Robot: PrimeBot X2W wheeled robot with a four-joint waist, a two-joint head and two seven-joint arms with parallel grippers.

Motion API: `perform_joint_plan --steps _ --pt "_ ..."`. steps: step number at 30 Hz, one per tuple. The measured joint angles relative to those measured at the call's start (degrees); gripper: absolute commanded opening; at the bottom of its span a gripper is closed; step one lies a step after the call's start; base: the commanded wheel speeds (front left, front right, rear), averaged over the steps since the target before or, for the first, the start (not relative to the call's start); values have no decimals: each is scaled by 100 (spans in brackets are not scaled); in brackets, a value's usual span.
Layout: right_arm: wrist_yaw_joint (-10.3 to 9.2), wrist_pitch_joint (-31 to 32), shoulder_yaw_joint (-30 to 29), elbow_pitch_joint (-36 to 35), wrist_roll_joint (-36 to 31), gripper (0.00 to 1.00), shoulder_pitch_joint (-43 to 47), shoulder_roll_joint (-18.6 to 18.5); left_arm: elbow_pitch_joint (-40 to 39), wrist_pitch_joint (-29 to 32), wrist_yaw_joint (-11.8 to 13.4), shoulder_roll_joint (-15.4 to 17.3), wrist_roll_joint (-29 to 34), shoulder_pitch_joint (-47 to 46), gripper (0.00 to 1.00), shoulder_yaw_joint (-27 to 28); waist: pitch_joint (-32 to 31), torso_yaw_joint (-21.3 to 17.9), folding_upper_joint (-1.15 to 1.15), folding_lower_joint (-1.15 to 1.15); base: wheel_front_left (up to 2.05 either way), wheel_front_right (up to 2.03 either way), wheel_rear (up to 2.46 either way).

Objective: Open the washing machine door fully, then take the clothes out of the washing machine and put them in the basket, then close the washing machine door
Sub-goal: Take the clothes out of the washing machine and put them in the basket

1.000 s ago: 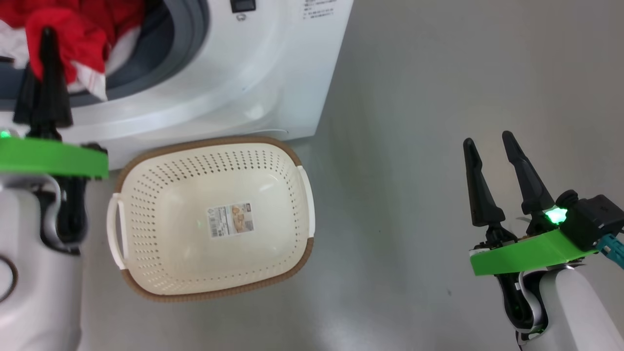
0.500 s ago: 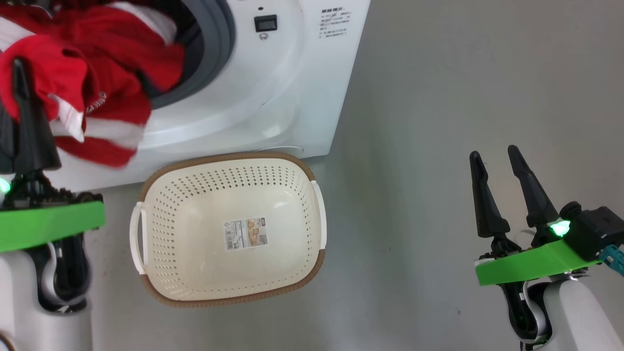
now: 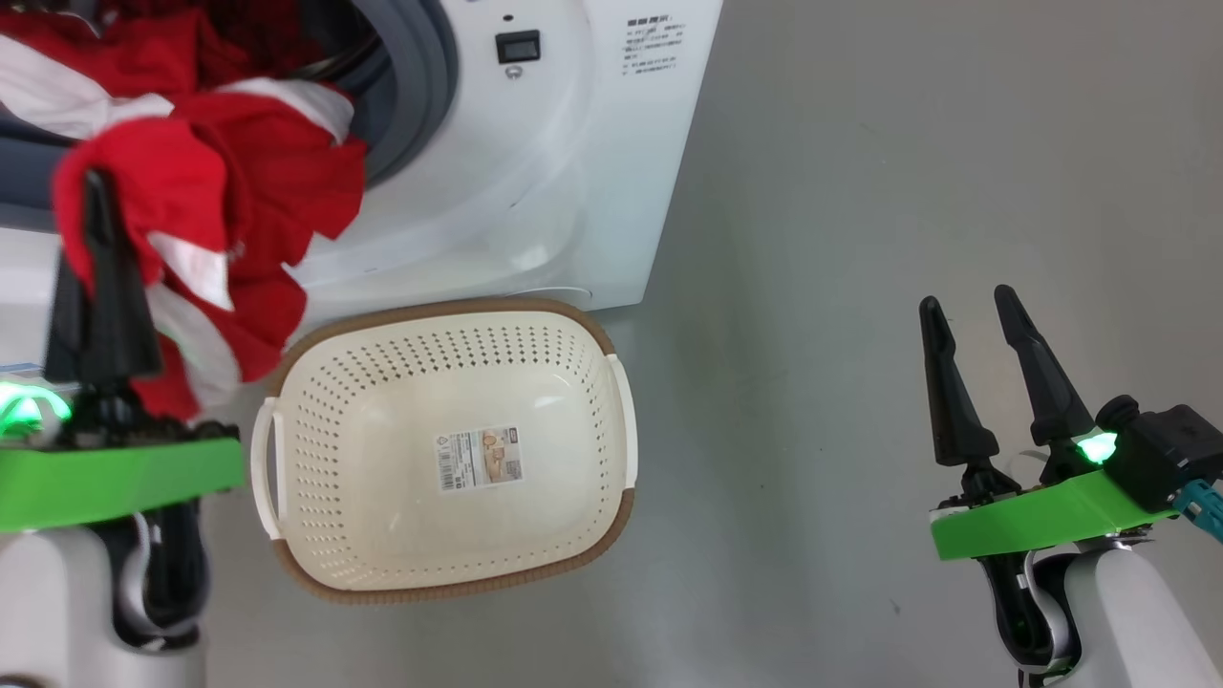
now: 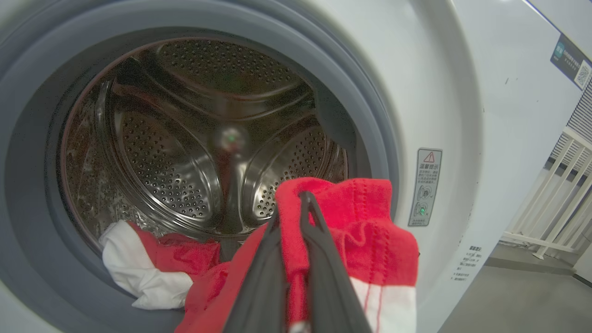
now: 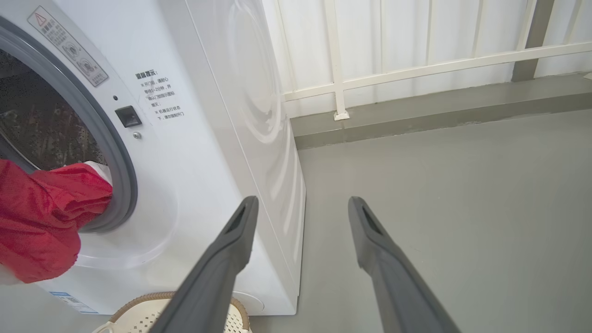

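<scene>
My left gripper (image 3: 93,182) is shut on the red and white clothes (image 3: 239,201), which hang out of the mouth of the white washing machine (image 3: 564,172) and trail down toward the left rim of the cream basket (image 3: 592,334). In the left wrist view the left gripper (image 4: 291,203) pinches red cloth (image 4: 365,231) before the steel drum (image 4: 175,152), and more clothes (image 4: 138,277) lie on the grey ring. The basket holds nothing but a sticker. My right gripper (image 3: 965,301) stands open over bare floor, right of the basket. The washing machine door is out of view.
Grey floor (image 3: 908,143) spreads to the right of the machine. In the right wrist view a white railing (image 5: 416,69) and a low kerb run behind the machine, whose front (image 5: 194,152) stands left of the open fingers (image 5: 231,249).
My left gripper has drawn back from the drum with the clothes, which now hang further out and lower, near the basket. The head camera shifted. The right gripper has held still.
</scene>
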Motion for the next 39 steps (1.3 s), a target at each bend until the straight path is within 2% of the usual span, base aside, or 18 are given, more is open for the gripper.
perform_joint_plan --steps 6,7,13,26,39 --pt "0 0 48 -2 52 100 2 0 658 1 0 -19 1 242 0 -181 78 -52 0 0 0 0 0" --pt "0 0 96 -13 59 100 -1 0 1154 2 0 -38 1 280 0 -367 202 -88 0 0 0 0 0" --pt "0 0 118 -55 153 100 -13 0 1961 3 0 -26 -1 220 0 -554 459 -134 0 0 0 0 0" --pt "0 0 127 -232 201 100 -337 -1 3564 3 0 158 -108 -607 0 -1029 1285 -261 0 0 0 0 0" --pt "0 0 129 -407 201 100 -647 -1 4589 3 -1 320 -104 -1619 0 -1267 2130 -344 0 0 0 0 0"
